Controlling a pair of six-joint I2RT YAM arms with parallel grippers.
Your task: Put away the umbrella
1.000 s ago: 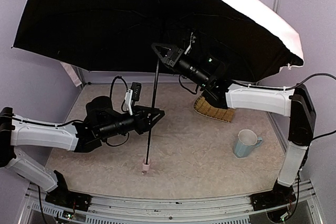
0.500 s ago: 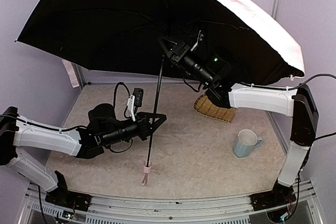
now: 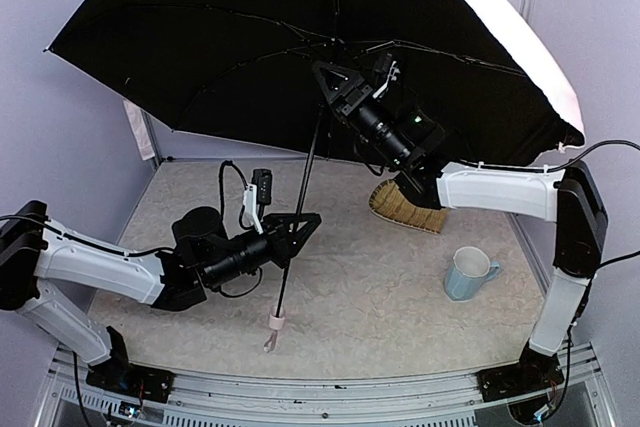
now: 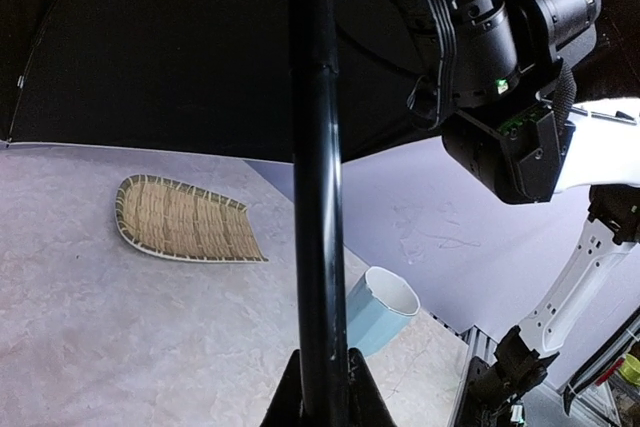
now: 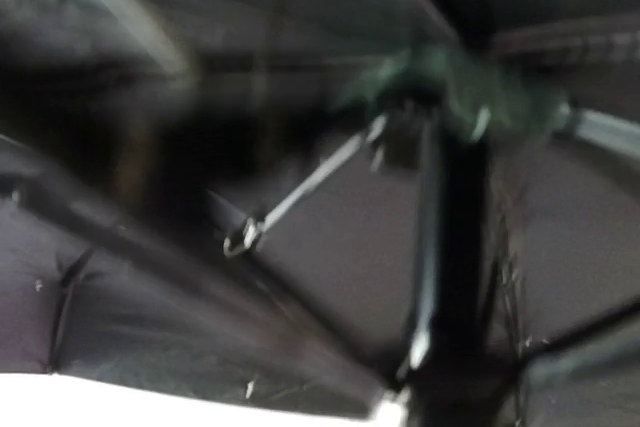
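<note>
Top external, open umbrella [image 3: 230, 47], left tool [image 3: 303, 219] clamping its shaft [image 3: 311, 162]

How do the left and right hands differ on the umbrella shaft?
The left hand clamps the umbrella shaft low, near the handle; the right hand is high, under the canopy. The left hand reaches in roughly level; the right hand angles upward. The left wrist view shows fingers flanking the shaft; the right wrist view is too blurred to show a grip. Both are at the same shaft.
</note>
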